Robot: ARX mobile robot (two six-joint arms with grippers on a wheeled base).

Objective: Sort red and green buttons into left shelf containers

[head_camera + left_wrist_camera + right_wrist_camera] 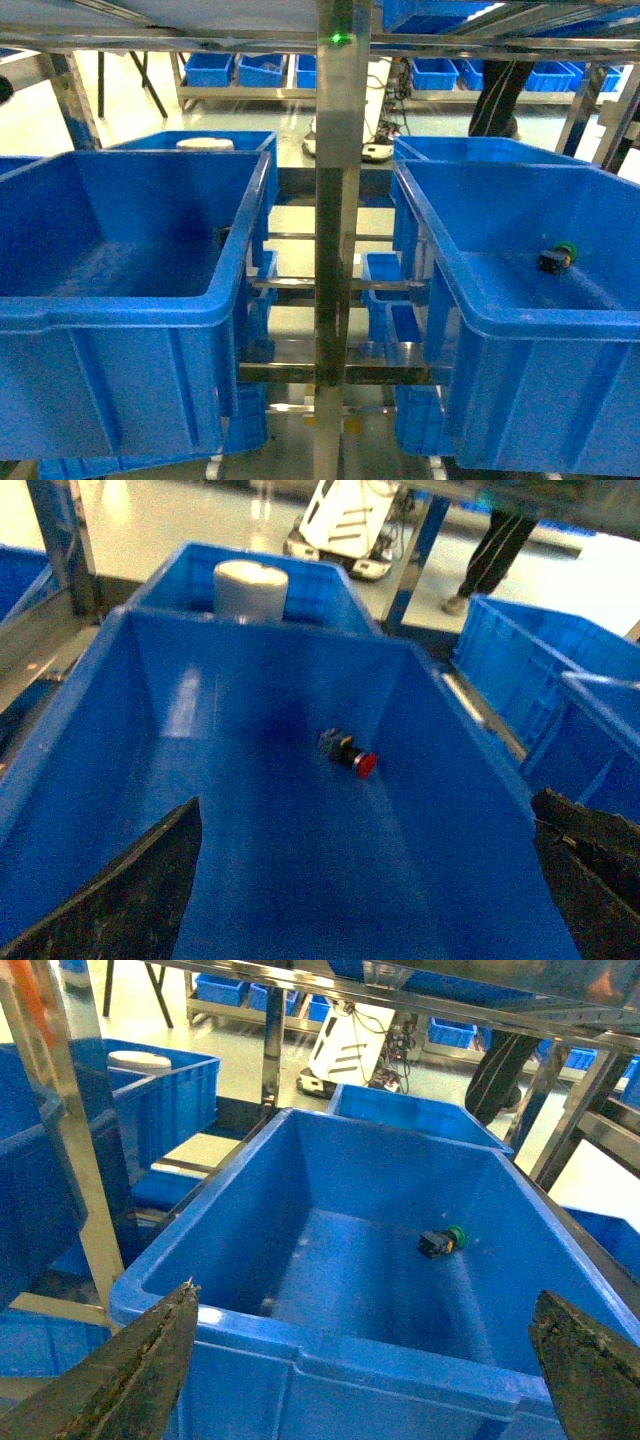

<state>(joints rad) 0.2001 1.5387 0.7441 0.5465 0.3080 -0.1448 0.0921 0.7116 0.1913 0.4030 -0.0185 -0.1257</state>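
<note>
Two large blue containers sit on the steel shelf (340, 250), one to the left (130, 300) and one to the right (520, 330). A red button (350, 754) lies on its side on the floor of the left container (160, 710). A green button (442, 1242) lies in the right container (300, 1350), also seen from the head camera (557, 258). My left gripper (365, 798) hangs open above the left container's floor, well short of the red button. My right gripper (367, 1290) is open over the right container's near rim. Neither gripper appears in the head view.
Behind the left container stands another blue bin (300, 570) with a white round object (250, 588) in it. More blue bins flank the right side (560, 670). Smaller blue bins (385, 290) sit lower in the rack. A person's legs (497, 95) and a machine on the floor (345, 520) are farther back.
</note>
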